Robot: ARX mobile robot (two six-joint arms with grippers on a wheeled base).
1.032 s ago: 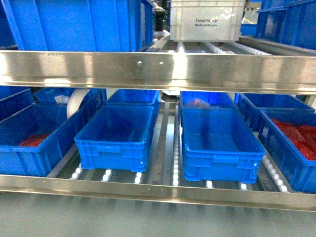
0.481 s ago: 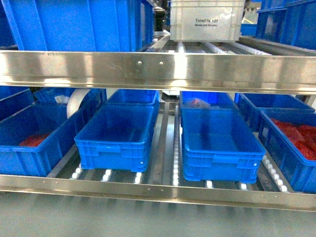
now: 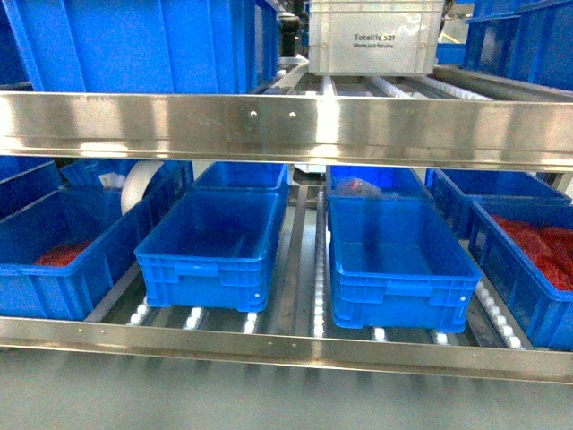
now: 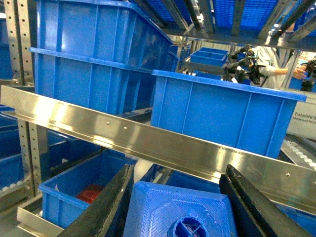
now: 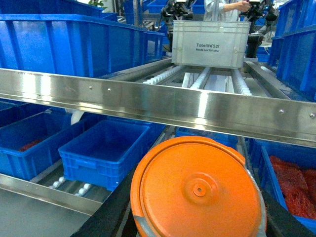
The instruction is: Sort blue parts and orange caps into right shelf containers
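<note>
Closest in, each arm already carries its load. The left gripper (image 4: 175,207) has its dark fingers (image 4: 106,207) spread wide around a blue part (image 4: 177,212), a ridged, printed-looking block with a round socket in its top; the jaws seem to press its sides. The right gripper (image 5: 197,217) clasps an orange cap (image 5: 197,190), smooth, round and flat-topped with a small dimple at the centre. Neither arm shows in the head view.

So the picking looks done and the carry to the shelf is in hand. The next move calls for reaching under the steel rail (image 3: 286,125) and over a crate rim before letting go.

Beyond the rail, two empty blue crates (image 3: 215,246) sit side by side on white rollers, ribbed and thick-rimmed, the right one (image 3: 398,260) nearer the cap. Flanking crates hold red pieces (image 3: 537,246). Farthest up, a grey tote (image 3: 376,36) rests on the upper rollers.
</note>
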